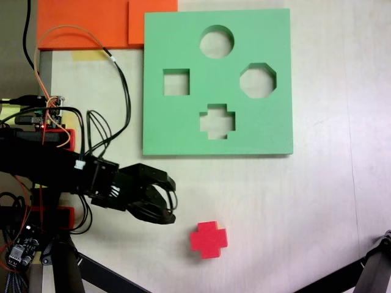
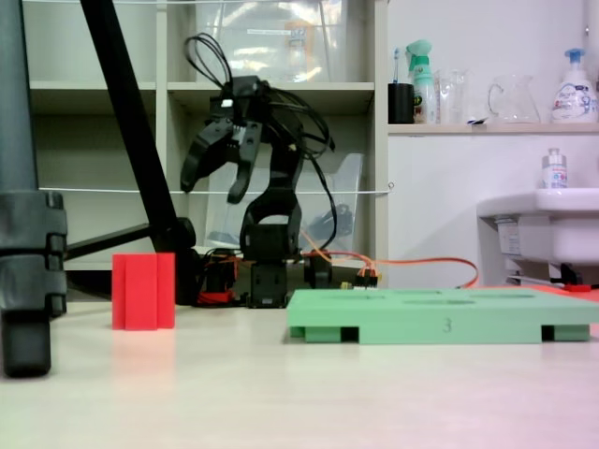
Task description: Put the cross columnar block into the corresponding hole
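Fixed view from above: lying flat on the pale table [image 1: 293,201], green foam board [image 1: 177,131], all four cutouts showing empty, plus-shaped hole [image 1: 217,120] nearest the arm. Hovering high over the table, gripper [image 2: 217,175], jaws partly open, carrying nothing. Standing upright well clear of the board, red cross block [image 1: 208,238]. Judging the approach under way; next calling for lowering over the block and closing.

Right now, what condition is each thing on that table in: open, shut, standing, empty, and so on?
End effector: open, raised above the table, holding nothing.
Red cross block: standing upright on the table, apart from the end effector and the board.
Green board: lying flat on the table.
Cross-shaped hole: empty.
Round hole, square hole and octagonal hole: empty.
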You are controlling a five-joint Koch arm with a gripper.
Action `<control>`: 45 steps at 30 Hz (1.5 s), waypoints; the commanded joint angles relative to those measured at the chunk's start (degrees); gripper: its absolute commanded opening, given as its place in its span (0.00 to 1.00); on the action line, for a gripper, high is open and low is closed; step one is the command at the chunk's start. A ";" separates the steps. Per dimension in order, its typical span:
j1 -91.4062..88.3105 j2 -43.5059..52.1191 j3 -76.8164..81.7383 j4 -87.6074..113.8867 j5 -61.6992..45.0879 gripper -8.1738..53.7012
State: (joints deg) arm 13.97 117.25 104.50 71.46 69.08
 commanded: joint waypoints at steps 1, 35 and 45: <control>0.62 -2.20 -5.01 2.81 0.26 0.59; 7.47 -40.78 -31.73 13.54 -5.71 0.97; 7.47 -45.97 -32.08 13.80 -10.55 0.97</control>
State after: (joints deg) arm 20.92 70.49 74.79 82.79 58.89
